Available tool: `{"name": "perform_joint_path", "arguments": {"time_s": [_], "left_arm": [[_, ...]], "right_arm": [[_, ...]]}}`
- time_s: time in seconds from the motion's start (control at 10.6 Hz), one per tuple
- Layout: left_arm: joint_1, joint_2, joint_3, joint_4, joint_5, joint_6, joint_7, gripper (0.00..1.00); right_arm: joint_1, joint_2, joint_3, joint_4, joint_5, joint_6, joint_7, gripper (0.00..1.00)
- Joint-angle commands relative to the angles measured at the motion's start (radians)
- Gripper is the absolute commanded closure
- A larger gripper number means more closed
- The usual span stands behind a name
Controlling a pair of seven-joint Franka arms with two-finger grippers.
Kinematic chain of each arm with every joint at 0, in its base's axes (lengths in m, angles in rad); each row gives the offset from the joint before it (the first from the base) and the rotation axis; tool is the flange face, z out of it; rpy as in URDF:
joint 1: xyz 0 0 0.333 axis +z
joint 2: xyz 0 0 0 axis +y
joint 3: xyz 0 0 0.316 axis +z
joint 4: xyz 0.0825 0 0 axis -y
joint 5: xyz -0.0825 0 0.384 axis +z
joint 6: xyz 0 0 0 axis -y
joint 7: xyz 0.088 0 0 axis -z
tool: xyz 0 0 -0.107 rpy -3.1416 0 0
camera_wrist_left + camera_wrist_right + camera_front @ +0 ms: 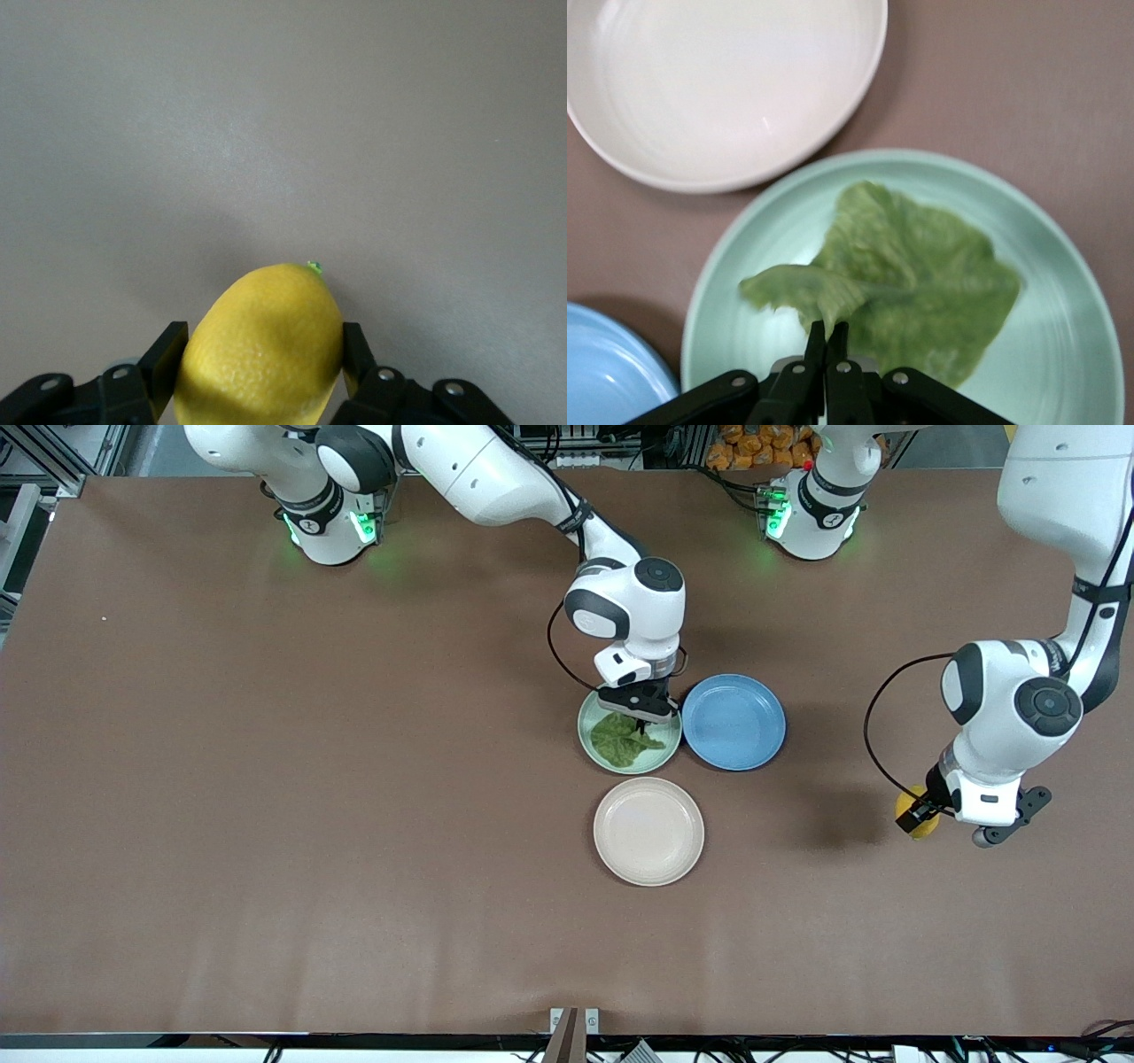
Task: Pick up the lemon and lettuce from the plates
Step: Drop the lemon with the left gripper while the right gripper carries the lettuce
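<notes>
The right gripper (640, 724) is down over the mint green plate (590, 737), near the middle of the bench. Its fingers (817, 341) are pressed together on an edge of the lettuce (921, 283), pinching a fold of the leaf that is lifted and curled over, while the rest of the leaf lies flat in the plate. In the front view the lettuce (624, 742) fills the middle of that plate, just under the gripper.

Just beside the mint green plate, toward the left arm's end of the bench, lies a blue plate (733, 722) with nothing on it; the two rims nearly touch. Nearer to the front camera lies the beige plate (648, 831), bare, close to the mint green plate but apart from it.

The left gripper (921, 815) is over bare bench top near the left arm's end, well apart from the three plates. Its fingers (353, 352) clamp the lemon (261, 345) from both sides, with the fruit's small green tip pointing away from the wrist. In the front view only part of the lemon (911, 804) shows, yellow beside the wrist of that arm, with its shadow on the brown table (266, 779) next to it.
</notes>
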Motion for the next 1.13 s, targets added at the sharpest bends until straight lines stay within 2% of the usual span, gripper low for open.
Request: {"name": "perform_joint_path", "arguments": {"time_s": [0.0,0.19,0.38,0.56,0.85,1.04], "left_arm": [[0.005,0.037,-0.006,0.029,0.032,0.0,0.003,0.0],[0.007,0.035,-0.006,0.029,0.032,0.0,0.003,0.0],[0.005,0.031,-0.007,0.029,0.03,0.0,0.001,0.0],[0.002,0.018,-0.01,0.018,0.032,0.0,0.001,0.0],[0.005,-0.063,-0.05,-0.071,0.027,0.014,-0.003,0.0],[0.005,-0.135,-0.075,-0.16,0.02,0.017,-0.006,0.0]], "right_arm": [[-0.068,-0.07,0.02,-0.001,0.01,-0.048,-0.056,1.0],[-0.134,-0.13,0.037,-0.001,0.088,-0.1,-0.147,1.0],[-0.22,-0.201,0.037,0.0,0.18,-0.224,-0.319,1.0],[-0.35,-0.279,0.037,0.0,0.275,-0.394,-0.549,1.0],[-0.567,-0.365,0.03,-0.004,0.337,-0.663,-0.921,1.0],[-0.682,-0.365,0.026,-0.027,0.331,-0.768,-1.11,1.0]]}}
